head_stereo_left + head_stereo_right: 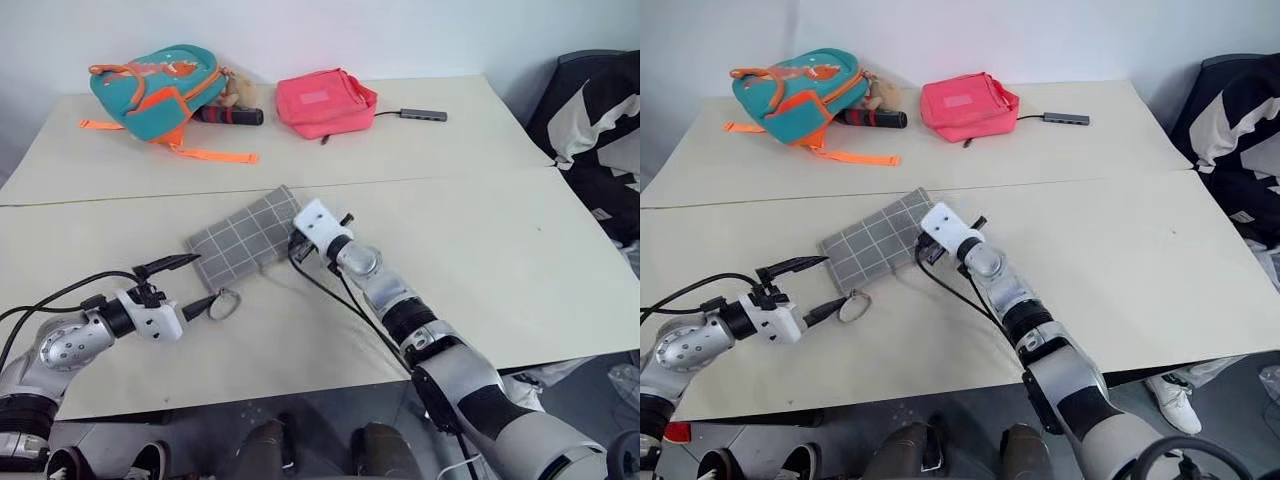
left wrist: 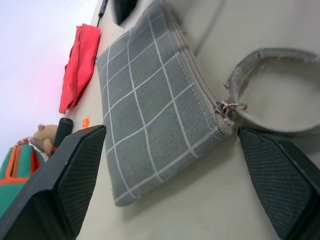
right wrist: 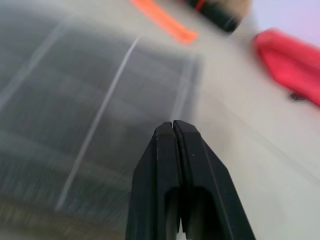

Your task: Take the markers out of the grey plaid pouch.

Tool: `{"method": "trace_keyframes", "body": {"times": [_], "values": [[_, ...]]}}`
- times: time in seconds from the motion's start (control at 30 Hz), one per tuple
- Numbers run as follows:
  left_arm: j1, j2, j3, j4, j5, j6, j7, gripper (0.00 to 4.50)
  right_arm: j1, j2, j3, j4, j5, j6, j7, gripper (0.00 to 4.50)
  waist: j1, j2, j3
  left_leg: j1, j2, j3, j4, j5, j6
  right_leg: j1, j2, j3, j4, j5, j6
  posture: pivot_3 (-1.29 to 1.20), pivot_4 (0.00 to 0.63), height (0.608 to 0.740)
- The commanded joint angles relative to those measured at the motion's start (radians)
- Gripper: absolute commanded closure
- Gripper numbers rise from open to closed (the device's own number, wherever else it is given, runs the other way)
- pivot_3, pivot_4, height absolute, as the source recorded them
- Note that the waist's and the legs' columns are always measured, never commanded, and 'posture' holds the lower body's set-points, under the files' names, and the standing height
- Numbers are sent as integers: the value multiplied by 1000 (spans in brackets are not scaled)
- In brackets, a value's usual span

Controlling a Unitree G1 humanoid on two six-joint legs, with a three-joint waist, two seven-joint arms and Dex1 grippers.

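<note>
On the worktop lies the pouch, zipped. The left end effector is wide open beside its ring pull. The right end effector is closed, empty, at the pouch's far edge.

Grey plaid pouch flat, zipped, on table

Grey white-gridded pouch, pink bag

Bags and clutter along the far side of the surface

A teal-and-orange backpack lies far left, orange straps trailing; a black-and-red cylinder lies just beside it, with a small tan plush behind; a pink padded bag sits right of them; a grey hub on a cable lies further right.
</note>
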Motion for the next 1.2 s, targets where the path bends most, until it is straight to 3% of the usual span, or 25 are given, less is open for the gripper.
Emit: {"method": "trace_keyframes", "body": {"times": [0.03,0.27,1.03,1.2], "values": [[4,64,-4,90,120,18,55,0,-35,10,20,46,-27,-27,-1,4457,-3,0,0,0,0,0,0,0,0,0,0,0,0,0,0,0,150,740],[-36,120,-49,145,250,25,176,0,-36,7,0,46,-13,-14,21,4457,-12,0,0,8,1,2,-8,1,-2,1,0,1,2,0,0,0,150,740],[-288,-91,-274,278,238,9,105,0,-38,2,-36,-13,18,15,39,4457,39,4,-3,10,-2,1,-6,3,-3,3,-2,2,1,-1,-2,0,150,740],[-283,-97,-267,287,187,-3,46,1526,-34,-4,-43,-23,28,16,42,4500,38,4,-3,10,-2,1,-6,3,-2,3,-2,2,0,-1,-2,0,150,740]]}}
